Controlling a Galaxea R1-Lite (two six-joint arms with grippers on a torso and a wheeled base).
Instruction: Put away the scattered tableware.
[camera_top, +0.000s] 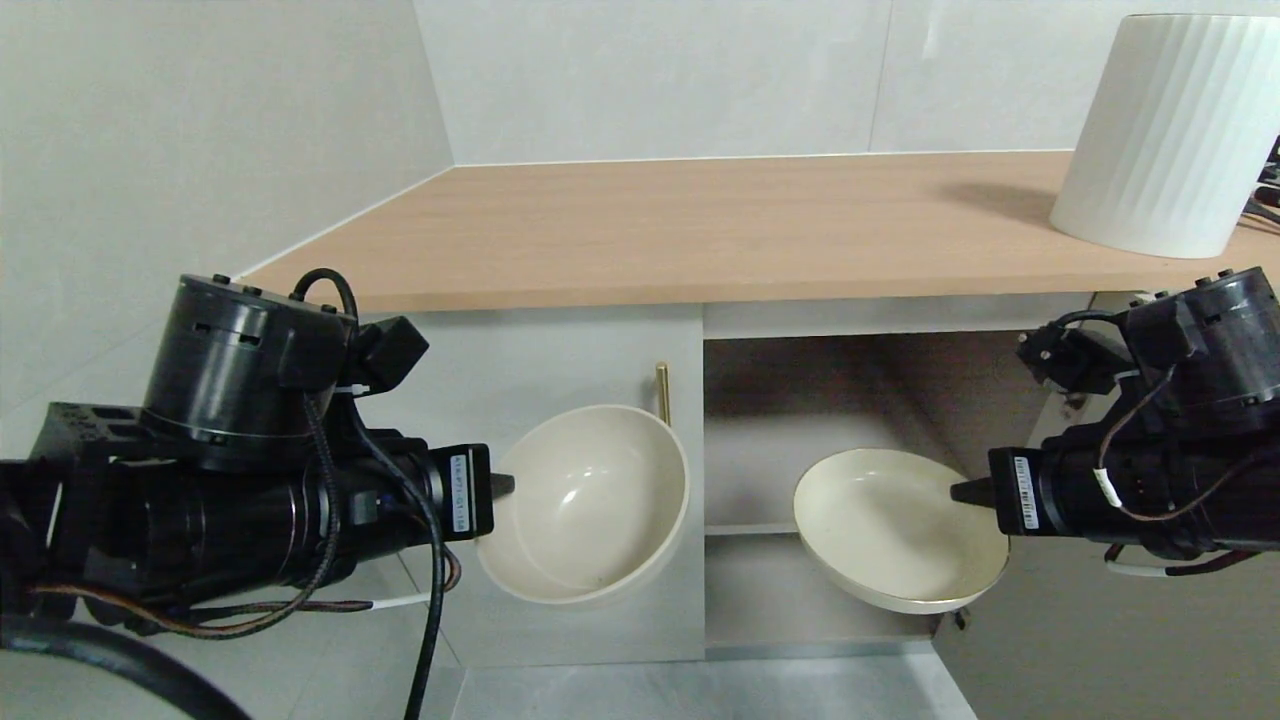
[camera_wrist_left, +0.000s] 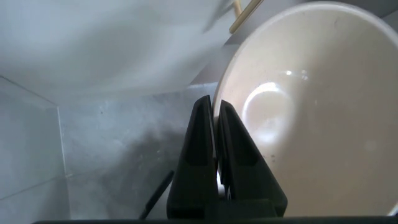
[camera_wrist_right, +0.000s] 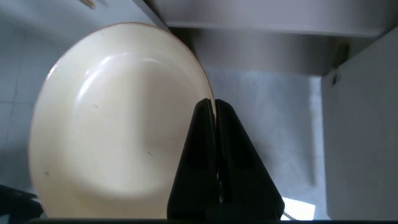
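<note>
We count two cream dishes: one deep bowl (camera_top: 590, 505), rim pinched in left gripper (camera_top: 505, 485); one shallower dish (camera_top: 890, 530), perhaps plate, rim pinched in right gripper (camera_top: 958, 491), before one open cabinet (camera_top: 860, 380).

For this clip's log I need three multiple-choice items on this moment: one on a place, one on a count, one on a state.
1. Where does the white ribbed container stand?
A) on the wooden counter
B) inside the cabinet
C) on the floor

2. How many cream dishes are held?
A) one
B) two
C) three

3. The cabinet's right compartment is:
A) shut
B) open
C) blocked by a box

Answers:
1 A, it sits at the counter's right end.
2 B, the left gripper pinches the deep bowl by its rim, the right gripper the shallow plate.
3 B, its dark inside and shelf show beside the closed left door.
</note>
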